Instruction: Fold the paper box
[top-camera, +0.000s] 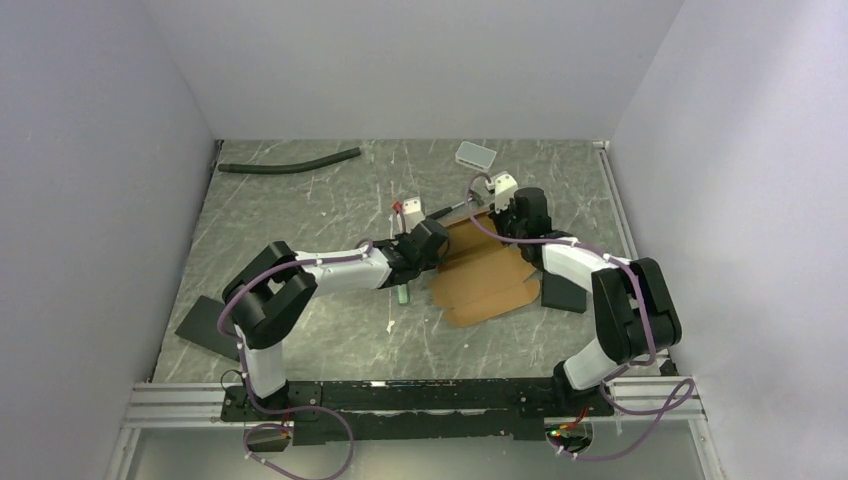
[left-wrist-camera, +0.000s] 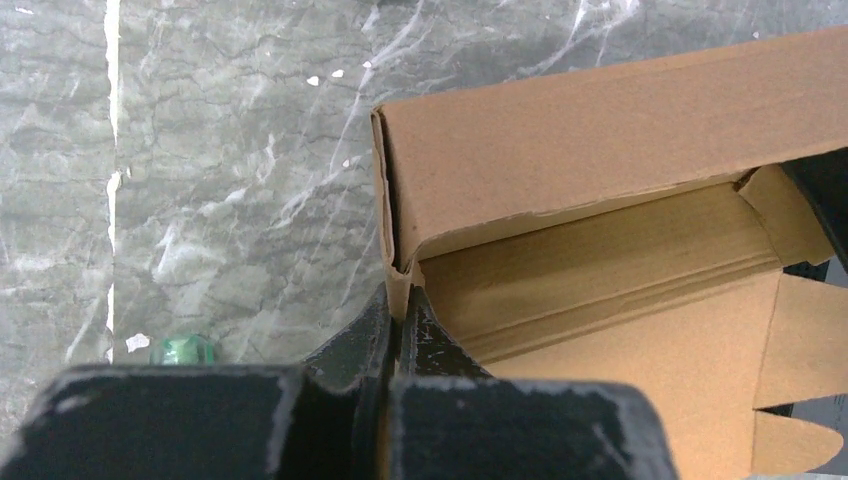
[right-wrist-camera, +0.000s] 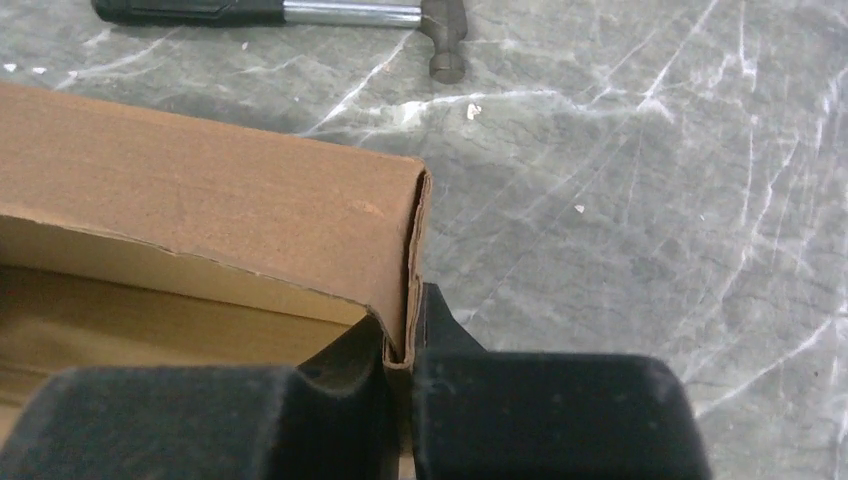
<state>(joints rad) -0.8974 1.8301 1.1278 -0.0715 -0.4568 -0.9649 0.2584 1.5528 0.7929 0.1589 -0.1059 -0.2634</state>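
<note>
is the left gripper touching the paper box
Touching. The left wrist view shows the left gripper shut on the paper box, with a corner edge of cardboard pinched between its fingers.

The paper box (top-camera: 483, 275) is brown cardboard (partly folded); far wall upright; near tabbed flaps lying flat.

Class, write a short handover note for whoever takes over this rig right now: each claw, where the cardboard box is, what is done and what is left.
Left claw: shut, pinching one end corner of the box's raised wall.
Right claw: shut, pinching the other end corner of that wall.
Box: on the table, between the two arms.
Done: the far long wall stands upright.
Left: the near panels and tabbed flaps lie flat; the remaining sides need raising and the flaps tucking in.
</note>
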